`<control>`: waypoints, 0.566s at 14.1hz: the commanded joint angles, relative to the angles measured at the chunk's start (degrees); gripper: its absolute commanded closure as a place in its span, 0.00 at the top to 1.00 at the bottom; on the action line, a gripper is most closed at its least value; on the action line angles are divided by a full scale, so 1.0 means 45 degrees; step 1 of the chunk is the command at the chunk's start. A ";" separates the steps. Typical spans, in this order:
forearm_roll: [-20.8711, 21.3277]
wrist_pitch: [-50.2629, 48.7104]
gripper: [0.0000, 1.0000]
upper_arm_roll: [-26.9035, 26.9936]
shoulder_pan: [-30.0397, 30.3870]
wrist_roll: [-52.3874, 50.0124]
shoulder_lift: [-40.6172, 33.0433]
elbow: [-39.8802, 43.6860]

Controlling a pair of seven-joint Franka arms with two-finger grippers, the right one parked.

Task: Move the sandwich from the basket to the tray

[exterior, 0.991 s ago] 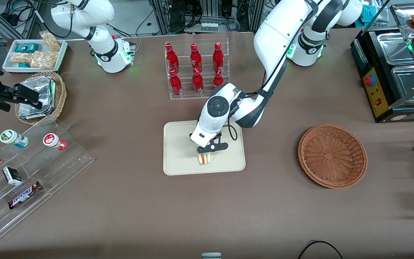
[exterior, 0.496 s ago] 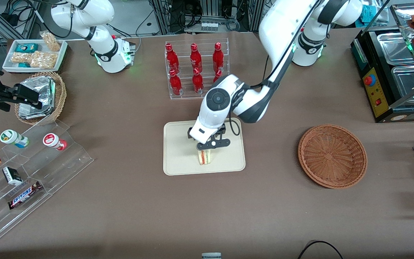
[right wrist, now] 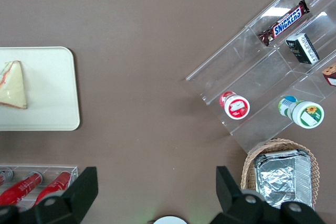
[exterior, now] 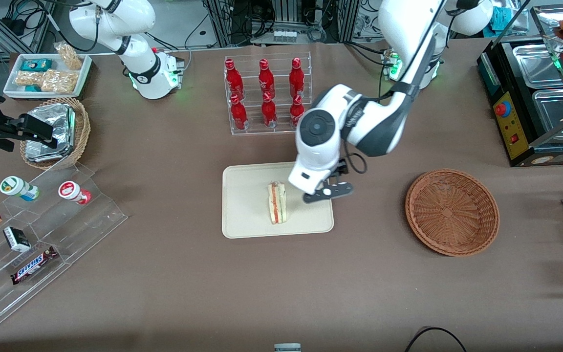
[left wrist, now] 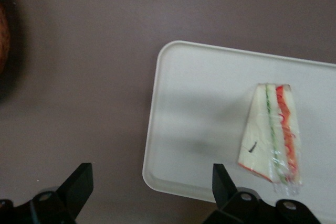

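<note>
We see the sandwich (exterior: 277,202) lying on the tray (exterior: 242,215); basket (exterior: 451,211) empty. Gripper (exterior: 327,192) hovers over the tray's edge, fingers (left wrist: 79,182) apart, holding nothing. Looks light, soft, film-wrapped and slippery; we'd pinch its flat bread faces gently.

"SNICKERS" reads on the candy bar (right wrist: 284,23).

The arm's hand (exterior: 327,192) covers part of the tray (exterior: 242,215) edge nearest the basket (exterior: 451,211); its fingertips (left wrist: 81,179) are in frame.
</note>
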 commanded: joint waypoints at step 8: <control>0.0052 -0.0151 1.00 0.0145 0.2774 0.4090 -0.3564 -0.3433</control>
